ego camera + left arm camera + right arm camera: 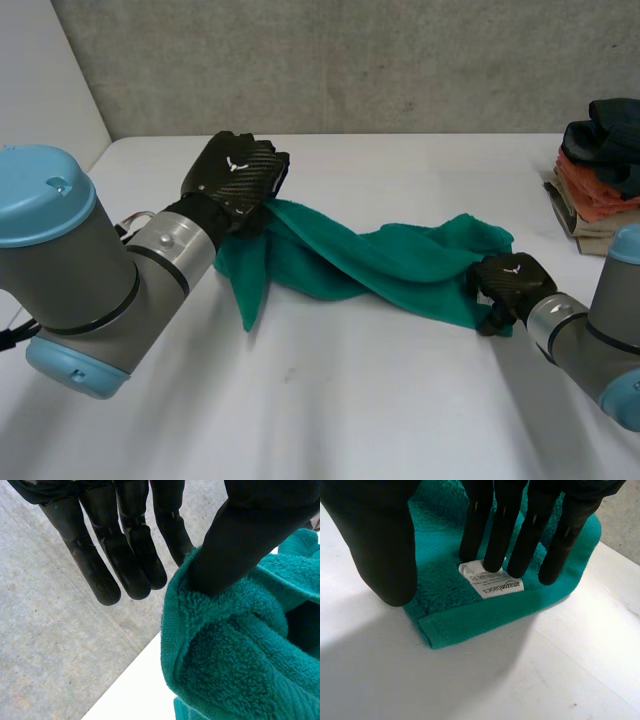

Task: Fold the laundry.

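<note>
A teal towel (380, 260) stretches twisted across the white table (330, 400) between my two hands. My left hand (235, 178) is raised over the towel's left end, which hangs down from it in a fold. In the left wrist view the thumb of the left hand (240, 545) pinches the towel's hem (200, 630) against a finger, while the other fingers stay straight. My right hand (510, 280) rests on the towel's right corner. Its straight fingers (505, 530) press down on the towel (465, 620) at the white label (492, 582), the thumb standing apart beside them.
A stack of folded clothes (600, 170), dark on top with orange and beige below, sits at the table's far right edge. A grey wall runs behind the table's back edge. Bare tabletop lies in front of the towel.
</note>
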Controlling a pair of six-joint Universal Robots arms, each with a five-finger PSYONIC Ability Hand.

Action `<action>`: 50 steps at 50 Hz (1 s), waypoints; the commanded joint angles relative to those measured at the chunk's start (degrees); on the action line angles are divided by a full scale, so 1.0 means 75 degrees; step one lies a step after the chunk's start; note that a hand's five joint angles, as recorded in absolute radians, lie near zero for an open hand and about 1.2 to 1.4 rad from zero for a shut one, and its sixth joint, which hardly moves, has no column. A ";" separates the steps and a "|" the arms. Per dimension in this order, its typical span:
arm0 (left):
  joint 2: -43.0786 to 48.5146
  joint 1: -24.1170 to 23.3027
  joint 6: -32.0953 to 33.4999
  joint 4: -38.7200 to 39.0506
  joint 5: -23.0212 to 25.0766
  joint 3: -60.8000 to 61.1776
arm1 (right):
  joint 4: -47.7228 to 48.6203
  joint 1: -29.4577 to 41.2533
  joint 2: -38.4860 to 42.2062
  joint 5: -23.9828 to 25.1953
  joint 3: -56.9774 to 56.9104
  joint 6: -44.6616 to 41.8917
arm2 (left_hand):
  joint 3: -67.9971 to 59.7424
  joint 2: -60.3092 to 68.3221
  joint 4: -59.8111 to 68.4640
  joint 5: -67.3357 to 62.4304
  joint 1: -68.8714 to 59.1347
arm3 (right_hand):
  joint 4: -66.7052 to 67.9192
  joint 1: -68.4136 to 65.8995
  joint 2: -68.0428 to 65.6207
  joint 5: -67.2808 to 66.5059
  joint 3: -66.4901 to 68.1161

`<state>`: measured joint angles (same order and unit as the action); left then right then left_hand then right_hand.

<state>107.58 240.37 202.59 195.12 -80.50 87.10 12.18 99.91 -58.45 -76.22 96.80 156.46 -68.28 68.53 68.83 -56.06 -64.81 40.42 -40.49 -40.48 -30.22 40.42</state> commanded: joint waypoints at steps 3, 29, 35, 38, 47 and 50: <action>0.0000 0.0001 0.0000 0.0000 0.0010 0.0000 | 0.0380 0.0003 0.0059 -0.0056 -0.0051 -0.0049 | -0.1562 0.1529 0.1489 -0.1859 -0.2026 | 0.1181 -0.1172 -0.1173 -0.1208 0.1181; -0.0117 0.0083 0.0035 -0.0058 -0.0002 0.0152 | 0.0544 0.0003 0.0213 0.0002 -0.1211 -0.0259 | -0.1562 0.1529 0.1489 -0.1859 -0.2026 | 0.5278 -0.5268 -0.5269 -0.5304 0.5278; -0.0831 0.0282 0.0117 -0.1111 0.0010 0.0058 | -0.2012 -0.0009 -0.2478 0.0014 -0.1653 -0.1615 | -0.1562 0.1529 0.1489 -0.1859 -0.2026 | 0.5278 -0.5268 -0.5269 -0.5304 0.5278; -0.1230 0.0458 0.0152 -0.1990 0.0034 -0.0082 | -0.3822 -0.0020 -0.3093 0.0037 -0.2159 -0.2332 | -0.1562 0.1529 0.1489 -0.1859 -0.2026 | 0.5278 -0.5268 -0.5269 -0.5304 0.5278; -0.0952 0.0575 0.1777 -0.3527 0.0034 -0.0176 | -0.6522 -0.0185 -0.3328 0.0014 -0.2524 -0.4091 | -0.1562 0.1529 0.1489 -0.1859 -0.2026 | 0.5278 -0.5268 -0.5269 -0.5304 0.5278; -0.0365 0.0587 0.2435 -0.3481 -0.0001 -0.0293 | -0.6464 -0.0196 -0.3002 0.0026 -0.2581 -0.4034 | -0.1562 0.1529 0.1489 -0.1859 -0.2026 | 0.5278 -0.5268 -0.5269 -0.5304 0.5278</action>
<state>97.79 244.72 210.27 170.12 -80.08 85.61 -34.82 98.56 -84.16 -75.96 77.67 128.27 -68.28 68.60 68.84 -56.06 -64.81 68.48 -62.19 -66.44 -55.70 67.84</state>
